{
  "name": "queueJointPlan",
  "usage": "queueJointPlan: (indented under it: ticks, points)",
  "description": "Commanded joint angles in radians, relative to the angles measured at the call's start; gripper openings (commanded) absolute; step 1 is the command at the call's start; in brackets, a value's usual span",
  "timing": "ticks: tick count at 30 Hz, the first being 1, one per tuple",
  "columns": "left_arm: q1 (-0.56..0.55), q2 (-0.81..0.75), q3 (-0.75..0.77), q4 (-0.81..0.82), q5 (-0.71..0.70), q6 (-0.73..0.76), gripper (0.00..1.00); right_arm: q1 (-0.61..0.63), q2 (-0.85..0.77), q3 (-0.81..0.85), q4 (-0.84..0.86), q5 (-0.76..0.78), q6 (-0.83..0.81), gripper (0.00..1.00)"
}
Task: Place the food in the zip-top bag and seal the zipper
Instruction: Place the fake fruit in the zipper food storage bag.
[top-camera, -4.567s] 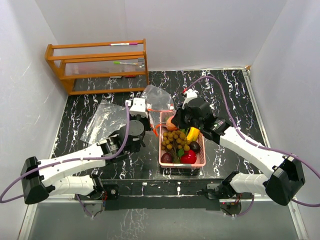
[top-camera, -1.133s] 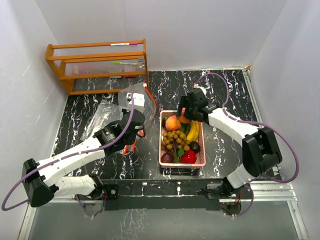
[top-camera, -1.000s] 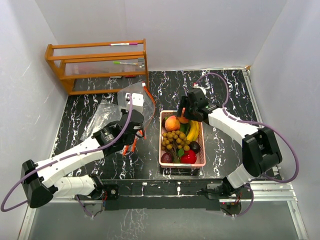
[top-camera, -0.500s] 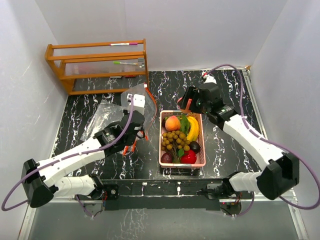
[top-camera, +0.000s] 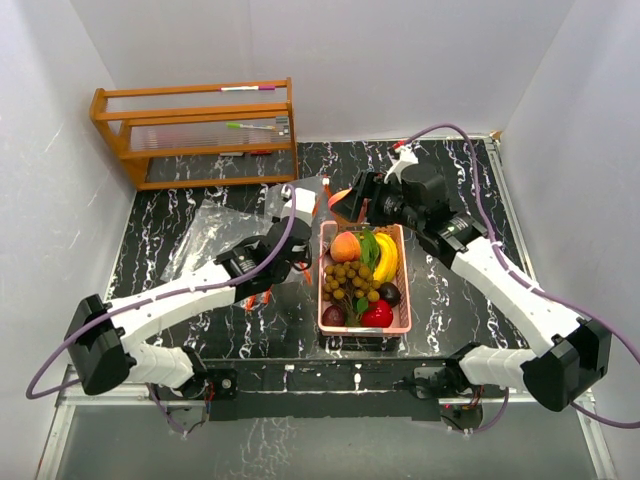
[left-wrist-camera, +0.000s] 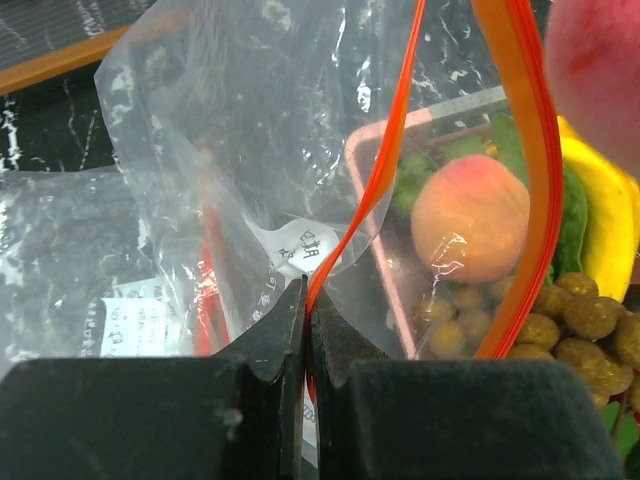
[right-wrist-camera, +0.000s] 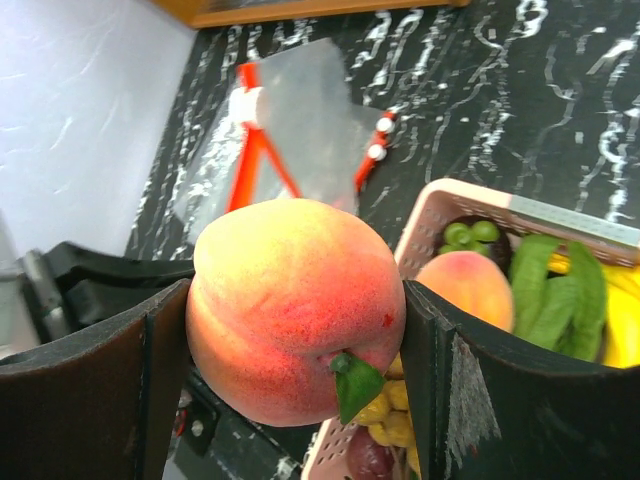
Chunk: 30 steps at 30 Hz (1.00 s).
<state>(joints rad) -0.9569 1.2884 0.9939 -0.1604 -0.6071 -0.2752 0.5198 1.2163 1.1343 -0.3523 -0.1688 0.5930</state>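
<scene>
Only up close: leaf (right-wrist-camera: 355, 386) on peach (right-wrist-camera: 290, 300)

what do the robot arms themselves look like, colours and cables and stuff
Both look alike: the left arm and right arm have white link shells with black joints and wrists. A purple cable loops loosely along each. The fingers are flat, matte black blocks.

Bag (left-wrist-camera: 220, 110): thin, crinkled, glossy clear plastic. Peach (right-wrist-camera: 290, 300): matt, fuzzy skin. Basket (top-camera: 365, 331): smooth pink plastic. Table (top-camera: 450, 300): glossy black marble pattern.
</scene>
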Motion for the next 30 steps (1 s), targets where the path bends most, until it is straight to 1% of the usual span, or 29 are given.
queueJointPlan:
  ticks: [1, 6, 11, 15, 20, 24, 27, 30]
  points:
    - [0.010, 0.023, 0.061, 0.040, 0.052, -0.023, 0.00, 0.020, -0.041, 0.004, 0.114, -0.073, 0.034, 0.50]
    - [0.016, 0.069, 0.092, 0.039, 0.077, -0.045, 0.00, 0.041, -0.060, -0.031, 0.128, -0.083, 0.054, 0.49]
    - [0.029, 0.115, 0.154, 0.028, 0.109, -0.074, 0.00, 0.054, -0.065, -0.074, 0.142, -0.080, 0.063, 0.49]
    - [0.033, 0.091, 0.190, 0.040, 0.134, -0.097, 0.00, 0.058, -0.054, -0.107, 0.142, -0.055, 0.065, 0.49]
    - [0.035, 0.040, 0.236, 0.023, 0.136, -0.108, 0.00, 0.060, -0.045, -0.127, 0.116, 0.020, 0.063, 0.49]
    - [0.036, 0.018, 0.238, 0.010, 0.186, -0.134, 0.00, 0.063, -0.014, -0.110, 0.115, 0.046, 0.063, 0.49]
    - [0.036, 0.002, 0.227, -0.002, 0.226, -0.163, 0.00, 0.068, 0.009, -0.088, 0.109, 0.114, 0.077, 0.53]
    - [0.036, -0.019, 0.196, 0.001, 0.261, -0.196, 0.00, 0.068, 0.029, -0.076, 0.173, 0.106, 0.085, 0.58]
